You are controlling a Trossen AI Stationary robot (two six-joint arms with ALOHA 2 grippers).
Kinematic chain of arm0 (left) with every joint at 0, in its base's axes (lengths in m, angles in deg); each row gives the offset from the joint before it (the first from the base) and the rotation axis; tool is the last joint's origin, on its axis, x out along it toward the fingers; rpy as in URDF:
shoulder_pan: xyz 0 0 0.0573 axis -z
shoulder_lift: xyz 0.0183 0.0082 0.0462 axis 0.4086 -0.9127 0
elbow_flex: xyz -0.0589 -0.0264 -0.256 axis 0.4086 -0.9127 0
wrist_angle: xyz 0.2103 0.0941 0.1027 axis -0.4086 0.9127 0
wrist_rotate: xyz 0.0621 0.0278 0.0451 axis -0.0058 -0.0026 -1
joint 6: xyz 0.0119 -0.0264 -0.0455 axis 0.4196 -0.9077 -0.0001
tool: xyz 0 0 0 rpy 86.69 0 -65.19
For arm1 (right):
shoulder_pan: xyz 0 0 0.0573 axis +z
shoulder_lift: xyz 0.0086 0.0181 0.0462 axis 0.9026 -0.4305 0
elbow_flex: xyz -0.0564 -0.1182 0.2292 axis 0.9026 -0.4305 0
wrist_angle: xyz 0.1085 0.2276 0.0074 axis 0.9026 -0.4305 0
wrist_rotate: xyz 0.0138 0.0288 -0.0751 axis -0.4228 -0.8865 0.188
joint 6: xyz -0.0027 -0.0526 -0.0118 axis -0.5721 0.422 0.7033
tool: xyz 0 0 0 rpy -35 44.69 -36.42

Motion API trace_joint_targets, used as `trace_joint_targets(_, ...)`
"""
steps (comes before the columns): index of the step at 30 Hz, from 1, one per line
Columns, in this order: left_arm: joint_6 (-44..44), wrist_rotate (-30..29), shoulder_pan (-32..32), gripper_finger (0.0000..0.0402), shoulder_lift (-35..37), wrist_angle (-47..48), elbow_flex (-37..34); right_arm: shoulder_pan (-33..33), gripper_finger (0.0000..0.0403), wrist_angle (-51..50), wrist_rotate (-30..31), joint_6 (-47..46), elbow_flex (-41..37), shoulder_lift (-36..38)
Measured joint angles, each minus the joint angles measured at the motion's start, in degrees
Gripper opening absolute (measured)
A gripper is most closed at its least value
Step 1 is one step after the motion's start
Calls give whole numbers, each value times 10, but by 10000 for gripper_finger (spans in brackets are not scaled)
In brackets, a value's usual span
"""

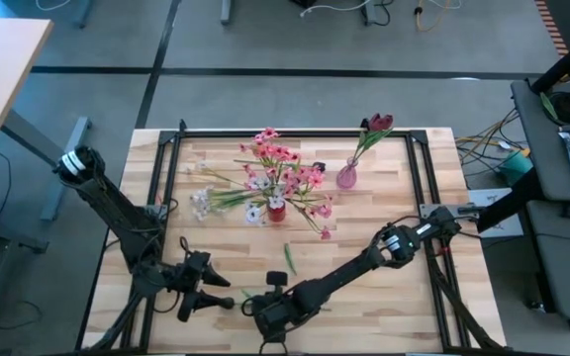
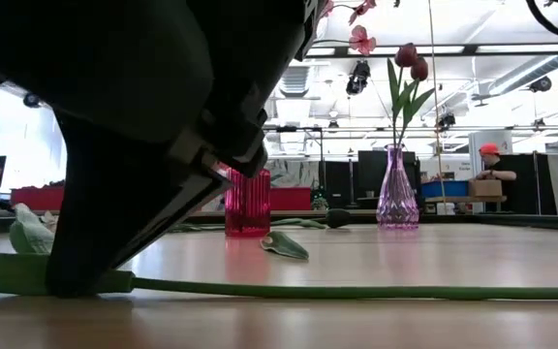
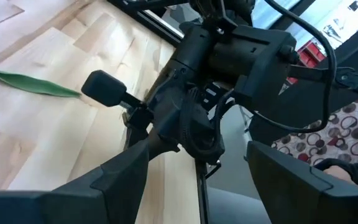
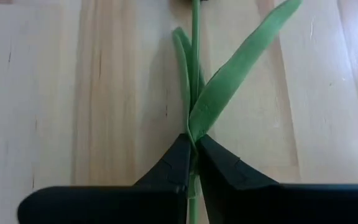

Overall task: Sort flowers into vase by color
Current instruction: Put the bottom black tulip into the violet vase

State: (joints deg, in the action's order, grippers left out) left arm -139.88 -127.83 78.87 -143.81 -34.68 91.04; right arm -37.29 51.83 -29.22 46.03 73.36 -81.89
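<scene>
We have the right claw (image 4: pixel 192 163) down at the near edge of the desk (image 1: pixel 404 297), its fingers pressed together on the thin green stem of a flower (image 4: pixel 195 74) that lies flat on the wood. The grip sits just where the long leaves branch off, with the stem running away from the claw; its bloom is out of sight in the wrist view. In the low view the same stem (image 2: pixel 356 290) stretches along the desk from under the claw.

We judge this flower to be very light and springy: the stem should bend rather than break, but it is narrow and smooth, so it could twist or slip between the fingers. Holding near the leaf joint gives some bulk to bite on, though the long free end will droop and swing when lifted.

The left claw (image 1: pixel 209 290) waits just beside it, fingers spread, holding nothing. The red vase (image 1: pixel 277 209) with pink blooms and the pink vase (image 1: pixel 346 177) with dark red buds stand farther back.
</scene>
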Motion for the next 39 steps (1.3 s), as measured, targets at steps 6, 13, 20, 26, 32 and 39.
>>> trace_joint_targets(6,18,0,5,256,13,1,0,33,14,-15,30,72,-5,38)
trace_joint_targets(13,62,0,4,256,29,1,0,90,13,8,166,132,-43,169)
trace_joint_targets(20,116,-27,2,256,31,1,0,109,12,231,269,258,-213,331)
trace_joint_targets(26,144,-84,2,256,45,3,0,99,12,579,271,414,-475,476)
trace_joint_targets(32,243,-134,2,256,94,11,0,72,12,1017,340,563,-717,563)
trace_joint_targets(39,396,-207,2,256,195,33,0,43,12,1215,437,634,-844,616)
